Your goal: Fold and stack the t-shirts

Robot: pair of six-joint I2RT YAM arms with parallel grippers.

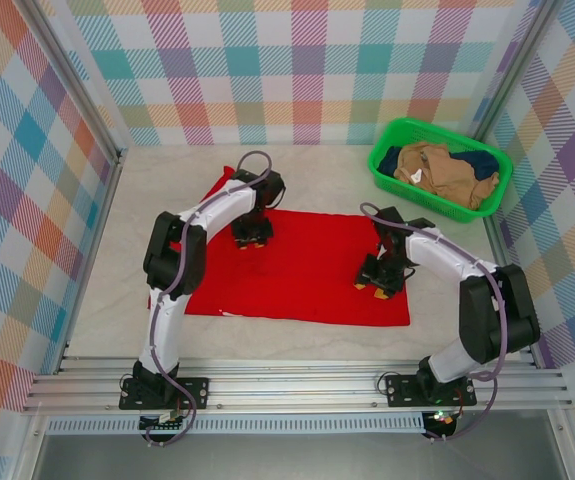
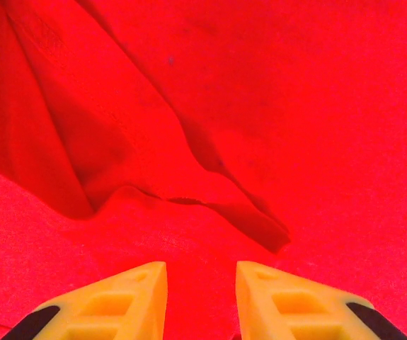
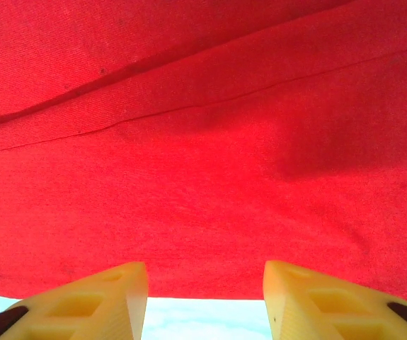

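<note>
Left gripper point(image 2: 201, 301): its yellow ribbed fingers are standing apart, pinching nothing, hovering over a raised crease in the red t-shirt point(image 2: 295, 106). Right gripper point(image 3: 205, 301) is likewise gaping at the shirt's edge, with pale bench point(image 3: 203, 319) showing beneath.

Judgement: both should be pinching edges and lifting evenly, as the thin knit is wrinkling readily.

Tan t-shirt point(image 1: 437, 170) and navy t-shirt point(image 1: 483, 160) are lying in the green basket point(image 1: 382, 165).

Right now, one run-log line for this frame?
item: red t-shirt spread on table | left gripper: open, over fold near far edge | right gripper: open, near right edge | basket: tan t-shirt, navy t-shirt inside
</note>
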